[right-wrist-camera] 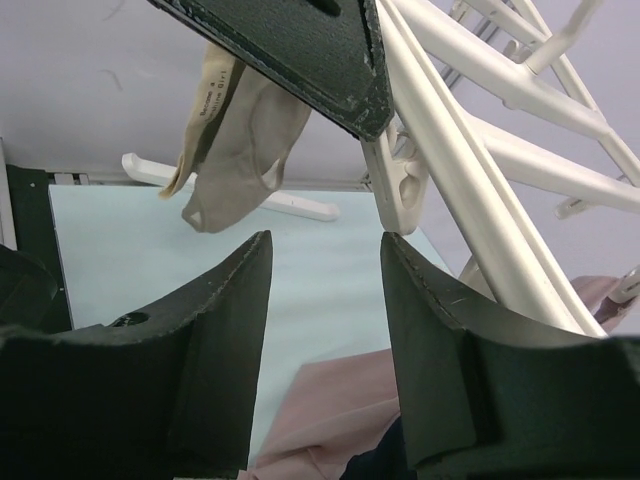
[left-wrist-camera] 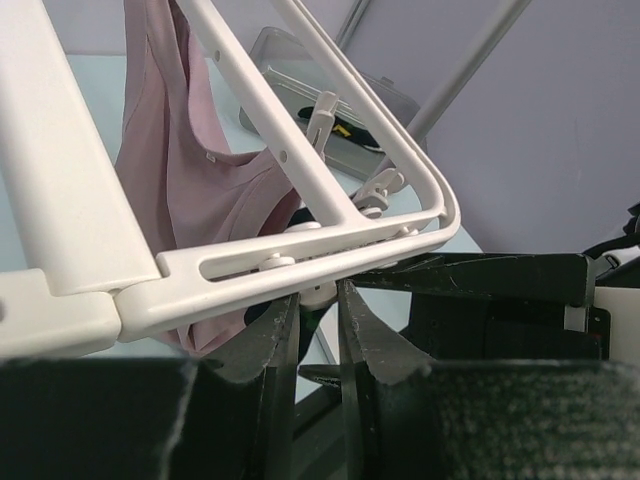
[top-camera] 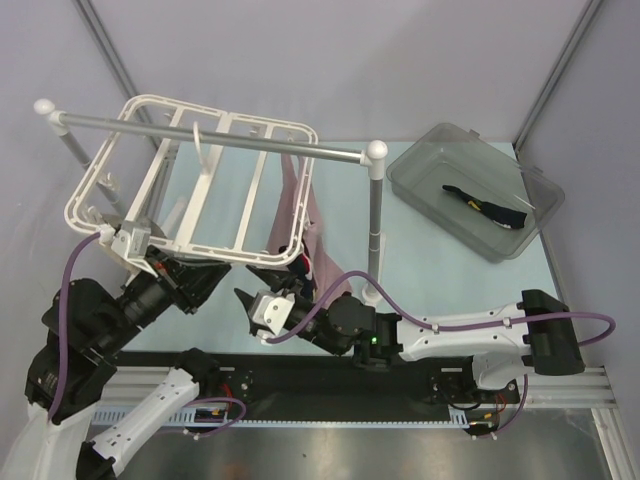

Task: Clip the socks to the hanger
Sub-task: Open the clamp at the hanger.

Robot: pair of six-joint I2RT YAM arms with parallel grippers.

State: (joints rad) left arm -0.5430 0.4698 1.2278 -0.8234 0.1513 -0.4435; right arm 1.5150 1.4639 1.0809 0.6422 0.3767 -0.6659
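**A:** Top view first. Where's the task stuff?

**B:** Hanger (top-camera: 230, 252) hangs off the rail stand (top-camera: 230, 137). One sock (top-camera: 485, 208) lies in the clear bin (top-camera: 430, 165), well right of the hanger and not clipped yet. Can't place the second sock from here.

**A:** Arms?

**B:** Left gripper (top-camera: 140, 243) is toward the right end of the hanger's near edge. Right gripper (top-camera: 252, 315) is just below the hanger's near-right corner, under the pink cloth (top-camera: 305, 205). Neither is near the bin.

**A:** Left wrist view?

**B:** Left gripper (left-wrist-camera: 318, 305) is narrow. Its tips look pinched on a white clip (left-wrist-camera: 316, 290) under the hanger's near edge. Likely reason: squeeze the clip open and steady the frame, which probably swings on its hook. The pink cloth hangs behind that edge.

**A:** Right wrist?

**B:** Right gripper (right-wrist-camera: 325, 260) is partly open with nothing between its fingers. It looks up at the hanger's edge from below. The left gripper's finger (right-wrist-camera: 300, 50) sits against the clip just above it. A beige cloth (right-wrist-camera: 235, 130) hangs beyond; its attachment is hidden. There's dark fabric (right-wrist-camera: 375, 465) at the bottom edge beside the pink cloth. It may be the other sock, can't tell.

**A:** Read?

**B:** Judgement only: one arm preps the clip and the other has to feed it. The right gripper is empty, so it needs a sock first, and the only certain one is over in the bin. Risks: the frame swings or the clip snaps shut before a cuff is in.
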